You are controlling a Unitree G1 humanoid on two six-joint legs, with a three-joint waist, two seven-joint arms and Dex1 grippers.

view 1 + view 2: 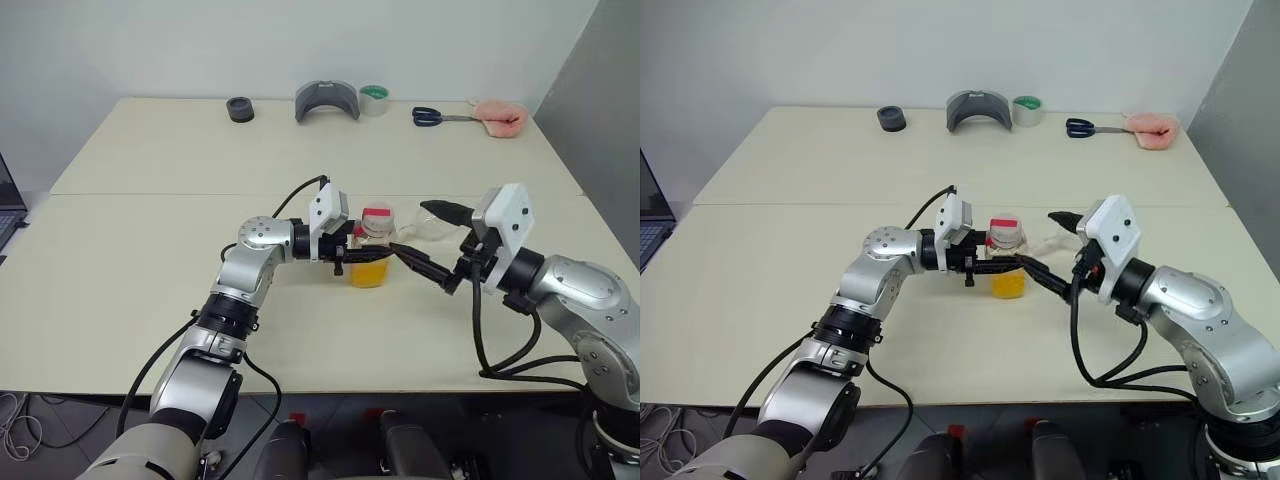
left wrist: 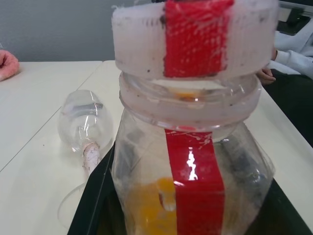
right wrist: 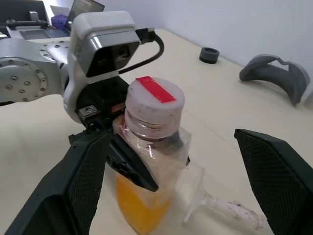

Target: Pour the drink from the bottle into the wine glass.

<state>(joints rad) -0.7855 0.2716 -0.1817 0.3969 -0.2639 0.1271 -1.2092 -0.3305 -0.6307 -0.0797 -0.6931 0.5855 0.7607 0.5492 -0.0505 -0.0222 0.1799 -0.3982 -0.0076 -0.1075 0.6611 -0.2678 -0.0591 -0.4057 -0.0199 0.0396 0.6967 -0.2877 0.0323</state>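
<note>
The left tool (image 1: 362,252) is clamped on the small clear plastic bottle (image 1: 370,250) with a wide neck, which is held upright above the pale worktop (image 1: 150,210) near its middle; the grip sits on the bottle's body, below the white cap (image 3: 154,100) with a red strip across it. The right tool (image 1: 430,240) stands wide, gripping nothing, its black fingers spread close beside the bottle, one finger reaching toward the bottle's front. The orange-yellow translucent drink (image 1: 368,273) fills only the lower part of the bottle. Just beyond the bottle, the clear stemmed wine glass (image 2: 85,122) lies on its side on the worktop, its bowl dry as far as can be seen. By my reading the task is barely begun: the bottle is secured, but the cap is still on, the glass needs standing up, and no pouring has happened. The red strip down the bottle's side carries no readable writing, and I can make out no brand name. Along the far edge rest a dark ring (image 1: 240,109), a grey curved piece (image 1: 327,100), a tape roll (image 1: 374,99), blue-handled scissors (image 1: 438,117) and a pink cloth (image 1: 500,118).
</note>
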